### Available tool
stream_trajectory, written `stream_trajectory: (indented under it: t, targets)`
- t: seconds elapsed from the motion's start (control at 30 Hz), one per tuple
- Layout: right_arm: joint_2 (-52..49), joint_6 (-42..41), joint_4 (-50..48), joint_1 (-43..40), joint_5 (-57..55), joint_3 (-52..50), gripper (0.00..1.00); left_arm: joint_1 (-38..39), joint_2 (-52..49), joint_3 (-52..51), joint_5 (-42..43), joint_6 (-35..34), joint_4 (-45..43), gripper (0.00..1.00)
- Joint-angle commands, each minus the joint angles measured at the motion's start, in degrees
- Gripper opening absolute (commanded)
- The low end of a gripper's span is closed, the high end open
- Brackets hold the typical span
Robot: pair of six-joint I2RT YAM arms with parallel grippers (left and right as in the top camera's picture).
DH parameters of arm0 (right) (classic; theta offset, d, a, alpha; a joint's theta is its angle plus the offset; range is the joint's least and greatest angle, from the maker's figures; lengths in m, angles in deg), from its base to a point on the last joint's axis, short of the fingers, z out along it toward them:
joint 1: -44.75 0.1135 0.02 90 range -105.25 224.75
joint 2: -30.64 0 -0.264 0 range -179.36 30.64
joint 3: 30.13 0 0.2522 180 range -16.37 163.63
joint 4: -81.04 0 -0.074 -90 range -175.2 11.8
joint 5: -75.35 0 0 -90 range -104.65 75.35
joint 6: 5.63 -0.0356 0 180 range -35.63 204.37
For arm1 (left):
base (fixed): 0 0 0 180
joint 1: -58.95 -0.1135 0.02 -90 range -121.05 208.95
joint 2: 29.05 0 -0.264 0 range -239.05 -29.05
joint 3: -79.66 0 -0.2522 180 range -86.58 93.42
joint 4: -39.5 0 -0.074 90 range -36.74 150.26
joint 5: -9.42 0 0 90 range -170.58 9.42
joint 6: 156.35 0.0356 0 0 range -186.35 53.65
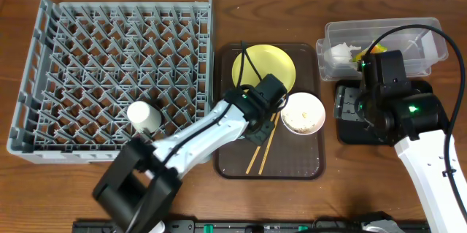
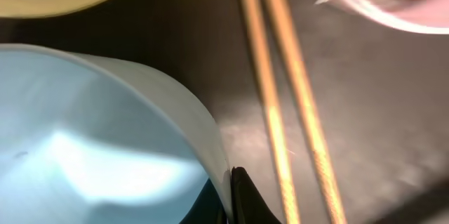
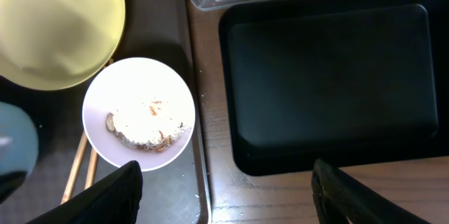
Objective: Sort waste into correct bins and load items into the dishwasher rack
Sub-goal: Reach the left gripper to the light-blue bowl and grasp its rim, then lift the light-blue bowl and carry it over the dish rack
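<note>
Bowls: two, blue bowl (image 2: 91,147), white bowl (image 1: 302,112)
Plate (image 1: 263,67), cup (image 1: 144,116): one each
Chopsticks (image 1: 263,149): two, laid parallel, slanted near-left to far-right
Left claw (image 2: 228,196): clamped on blue bowl rim
Right claw (image 3: 224,194): spread apart

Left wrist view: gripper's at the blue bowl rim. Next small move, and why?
Probably use the left gripper to lift the light blue bowl. A fingertip sits against the rim's outer side, and the gripper is shut on the rim. The bowl is on the brown tray, beside the chopsticks, not yet in the dishwasher rack.
</note>
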Motion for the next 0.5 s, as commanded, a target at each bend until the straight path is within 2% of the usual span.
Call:
stream_trajectory:
  t: [0.0, 0.1, 0.2, 0.37, 0.47]
  targets:
    - [0.42, -0.96, 0.02, -0.42, -0.79, 0.90, 0.75, -1.03, 7.41, 4.52, 5.92, -0.02, 0.92, 0.06]
    - [0.42, -0.96, 0.04, -0.42, -0.76, 0.90, 0.75, -4.68, 11.82, 5.88, 13.57, 0.07, 0.90, 0.06]
    - [0.42, -0.96, 0.26, -0.42, -0.76, 0.90, 0.75, -11.47, 14.86, 6.51, 23.89, 0.07, 0.79, 0.06]
    - [0.42, -0.96, 0.57, -0.42, -0.76, 0.90, 0.75, -28.30, 15.58, 6.51, 44.76, 0.09, 0.44, 0.06]
    - [0.42, -0.94, 0.76, -0.46, -0.76, 0.90, 0.75, -37.86, 14.49, 6.51, 54.31, 0.02, -1.14, 0.06]
